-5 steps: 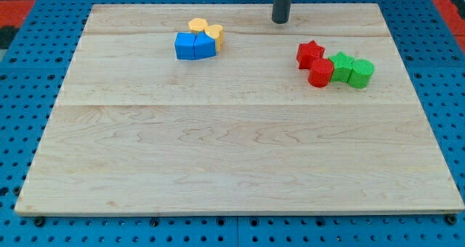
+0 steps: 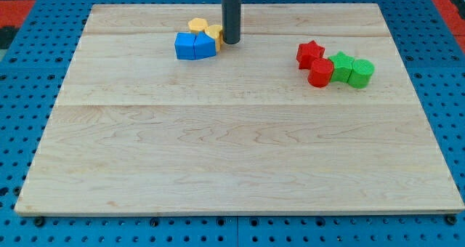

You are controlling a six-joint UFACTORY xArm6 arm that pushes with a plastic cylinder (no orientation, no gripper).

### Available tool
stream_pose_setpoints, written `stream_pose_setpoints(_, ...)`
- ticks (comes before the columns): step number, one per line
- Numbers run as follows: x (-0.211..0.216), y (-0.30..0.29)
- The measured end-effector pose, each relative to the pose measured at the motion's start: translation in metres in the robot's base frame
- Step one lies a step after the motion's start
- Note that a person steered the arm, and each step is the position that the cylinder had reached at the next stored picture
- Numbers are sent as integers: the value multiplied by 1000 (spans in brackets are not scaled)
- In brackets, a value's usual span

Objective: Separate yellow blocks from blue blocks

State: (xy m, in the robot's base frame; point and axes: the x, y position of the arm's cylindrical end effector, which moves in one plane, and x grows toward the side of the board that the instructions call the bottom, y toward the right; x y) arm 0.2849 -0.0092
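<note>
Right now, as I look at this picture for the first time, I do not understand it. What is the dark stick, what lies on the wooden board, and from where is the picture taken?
The dark stick is the end of a robot arm. It has no fingers and holds nothing; it only pushes blocks by sliding its lower end, my tip, along the board.

There is one camera. It looks down at the board from the front; where it is mounted is not known.

On the board lie two groups. Near the view's top, left of centre: two blue blocks side by side, with two yellow blocks just behind them. My tip stands right at the right-hand yellow block, on its right side. On the view's right: a red star, a red block and two green blocks, close together.

Under the board is a blue table with holes.
</note>
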Motion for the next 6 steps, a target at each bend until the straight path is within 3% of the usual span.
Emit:
stream_pose_setpoints(2,-26,-74)
stream_pose_setpoints(3,-1,-56)
stream_pose_setpoints(5,5,-161)
stream_pose_setpoints(6,9,-103)
